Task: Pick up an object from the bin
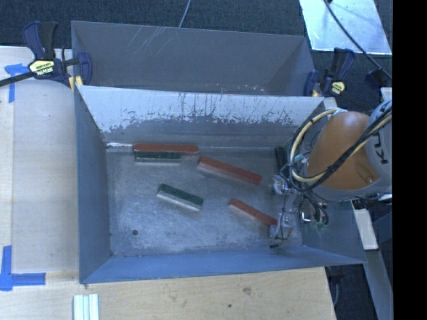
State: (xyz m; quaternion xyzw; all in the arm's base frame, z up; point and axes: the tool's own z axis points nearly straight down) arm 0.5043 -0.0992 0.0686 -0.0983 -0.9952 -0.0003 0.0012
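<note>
Bin: grey metal, sloped walls, scuffed floor; at least five bar-shaped pieces lie loose on the floor, none stacked.
Arm: enters from the right; orange cover sits above the right wall, with looped cables running down along its left side.
Gripper: low in the front right corner of the floor, pointing down, close to where the front and right walls meet.
Grip state: cannot tell whether it stands apart or closed; the tip is dark and tangled against the wiring.
Nearest piece: short red bar, lying flat and slanted, its right end reaching up to the gripper. Contact or not, cannot tell; nothing is clearly seen clamped.
Second piece: longer red bar, also slanted, behind and left of the short one, apart from it.
Third piece: green-and-white bar, mid-floor, well left of the gripper, tilted the same way.
Fourth and fifth pieces: long red bar and a shorter green one in front of it, flat along the foot of the back wall, farthest from the gripper.
</note>
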